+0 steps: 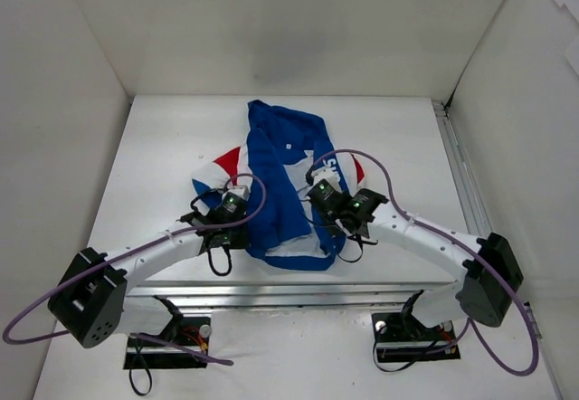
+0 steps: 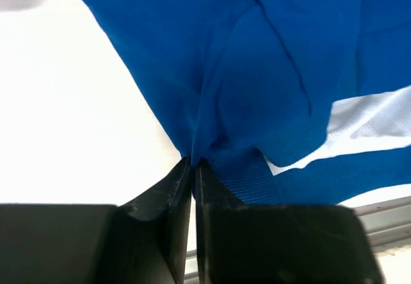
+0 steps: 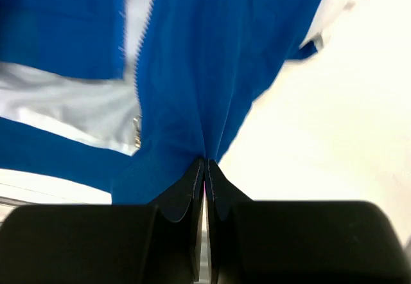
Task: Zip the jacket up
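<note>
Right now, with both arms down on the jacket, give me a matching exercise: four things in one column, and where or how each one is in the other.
Things:
1. left gripper
2. right gripper
3. jacket
4. red panel

Places or states:
A. lies crumpled on the table, between the two arms
B. shut on blue fabric at the jacket's right edge
C. pokes out just beyond the left gripper
D. shut on blue fabric at the jacket's left edge

Pairs: 1-D; 2-B; 3-A; 4-C

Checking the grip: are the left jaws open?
No, on the left gripper the jaws are pressed together, pinching the jacket fabric.
</note>
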Controlling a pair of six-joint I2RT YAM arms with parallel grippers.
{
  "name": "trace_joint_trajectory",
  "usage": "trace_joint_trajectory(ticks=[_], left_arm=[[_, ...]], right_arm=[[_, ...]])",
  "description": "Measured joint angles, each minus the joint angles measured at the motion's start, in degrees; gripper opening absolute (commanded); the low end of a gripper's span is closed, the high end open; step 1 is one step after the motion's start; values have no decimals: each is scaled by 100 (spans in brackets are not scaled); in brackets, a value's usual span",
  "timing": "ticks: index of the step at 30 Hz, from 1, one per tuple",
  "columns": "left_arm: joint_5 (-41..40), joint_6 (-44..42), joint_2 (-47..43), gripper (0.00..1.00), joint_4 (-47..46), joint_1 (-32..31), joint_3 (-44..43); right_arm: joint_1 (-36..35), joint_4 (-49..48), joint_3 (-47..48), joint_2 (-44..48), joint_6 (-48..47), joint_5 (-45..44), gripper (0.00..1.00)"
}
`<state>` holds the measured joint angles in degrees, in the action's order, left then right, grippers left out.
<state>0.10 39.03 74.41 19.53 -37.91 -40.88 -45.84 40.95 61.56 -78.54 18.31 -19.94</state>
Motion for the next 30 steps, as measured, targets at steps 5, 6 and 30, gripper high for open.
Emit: trace_joint_trajectory(ticks=[5, 6, 30], left_arm=[[-275, 70, -92, 34, 348, 0, 33], [-332, 116, -157, 41, 415, 0, 50], [-765, 498, -1434, 80, 807, 0, 142]], right_arm=[[-258, 597, 181, -564, 444, -120, 42], [-293, 695, 181, -599, 533, -173, 58], [-894, 1099, 1123, -1552, 2055, -468, 74]])
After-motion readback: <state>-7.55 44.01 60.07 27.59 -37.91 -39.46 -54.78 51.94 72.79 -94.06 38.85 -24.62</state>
